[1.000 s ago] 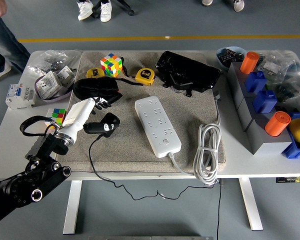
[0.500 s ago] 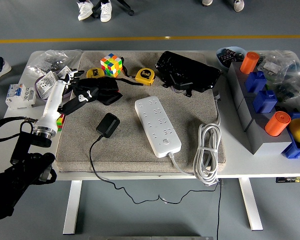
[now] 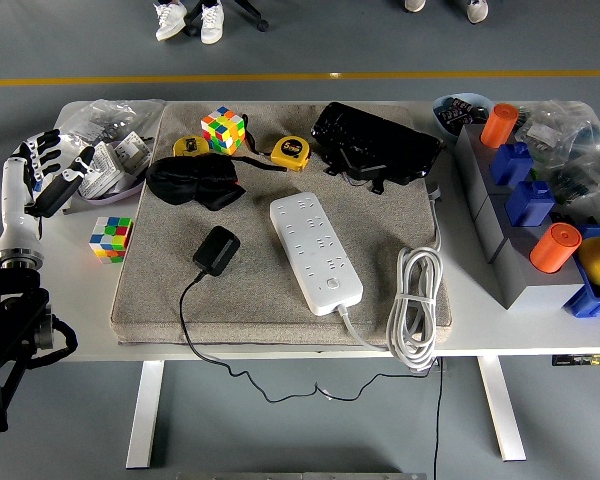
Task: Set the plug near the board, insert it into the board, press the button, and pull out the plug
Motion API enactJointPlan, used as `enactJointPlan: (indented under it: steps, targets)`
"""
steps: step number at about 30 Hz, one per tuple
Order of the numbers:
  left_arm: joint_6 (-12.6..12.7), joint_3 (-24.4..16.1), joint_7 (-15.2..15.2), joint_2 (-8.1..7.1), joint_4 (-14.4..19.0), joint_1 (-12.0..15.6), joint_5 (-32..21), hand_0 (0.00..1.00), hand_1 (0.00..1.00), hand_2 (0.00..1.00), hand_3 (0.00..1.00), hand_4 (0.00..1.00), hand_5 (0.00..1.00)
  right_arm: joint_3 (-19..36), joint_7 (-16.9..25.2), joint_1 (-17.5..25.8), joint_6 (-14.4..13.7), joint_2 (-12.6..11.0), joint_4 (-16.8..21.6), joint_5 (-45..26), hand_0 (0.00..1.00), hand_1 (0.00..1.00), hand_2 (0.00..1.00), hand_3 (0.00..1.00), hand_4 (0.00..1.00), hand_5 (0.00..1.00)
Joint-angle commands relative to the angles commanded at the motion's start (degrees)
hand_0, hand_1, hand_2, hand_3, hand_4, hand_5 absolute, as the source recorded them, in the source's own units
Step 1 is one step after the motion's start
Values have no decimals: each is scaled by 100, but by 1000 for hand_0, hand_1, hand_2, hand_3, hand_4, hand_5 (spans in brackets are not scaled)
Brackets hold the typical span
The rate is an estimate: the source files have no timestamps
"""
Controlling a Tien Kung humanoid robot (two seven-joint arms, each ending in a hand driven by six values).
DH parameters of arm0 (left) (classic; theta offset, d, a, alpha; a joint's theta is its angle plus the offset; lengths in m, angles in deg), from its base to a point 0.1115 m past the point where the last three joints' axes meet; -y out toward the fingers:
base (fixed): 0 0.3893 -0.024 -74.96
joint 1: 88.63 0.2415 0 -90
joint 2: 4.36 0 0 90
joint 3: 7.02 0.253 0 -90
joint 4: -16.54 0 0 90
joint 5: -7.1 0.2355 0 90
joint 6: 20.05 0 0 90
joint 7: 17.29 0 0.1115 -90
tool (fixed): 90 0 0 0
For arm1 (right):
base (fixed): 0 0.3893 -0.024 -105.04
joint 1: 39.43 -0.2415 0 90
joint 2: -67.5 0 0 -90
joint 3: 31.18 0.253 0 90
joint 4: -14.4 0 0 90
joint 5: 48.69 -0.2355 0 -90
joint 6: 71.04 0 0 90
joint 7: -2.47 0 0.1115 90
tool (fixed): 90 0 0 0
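Pulled back from the grey mat, the left hand (image 3: 42, 165) now hangs at the far-left edge of the white tabletop (image 3: 70, 310), its white and black fingers loosely spread and holding nothing; a second ago it was at the plug. On the fuzzy grey rectangular mat (image 3: 270, 300), the black plug adapter (image 3: 216, 250) lies flat, apart from the hand, its thin black cord (image 3: 185, 320) trailing off the near edge. Just right of it, but not touching, the long white power board (image 3: 315, 250) lies at a slant, with its round button at the near end. Its coiled white cable (image 3: 416, 305) sits at the mat's right edge. Left of the mat a small multicoloured cube (image 3: 111, 238) rests on the tabletop. Farther back lie a black cloth eye mask (image 3: 192, 181), two yellow tape measures (image 3: 290, 152), a second colourful cube (image 3: 223, 129) and a glossy black pouch (image 3: 375, 143). On the right, grey boxes carry blue blocks (image 3: 529, 200) and orange cylinders (image 3: 554, 247).
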Motion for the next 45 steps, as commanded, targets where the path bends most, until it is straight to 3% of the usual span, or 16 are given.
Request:
enactJointPlan:
  steps: [18, 45]
  targets:
    - [-129, -392, -213, -4, -9, 81, 182, 644, 687, 720, 704, 888, 465, -21, -22, -33, -2, -32, -1, 4, 646, 668, 636, 556, 996, 543]
    - [-167, -375, -254, 10, 42, 171, 185, 639, 684, 718, 682, 880, 458, -100, -25, -12, 1, -49, -5, -11, 646, 668, 637, 556, 994, 548]
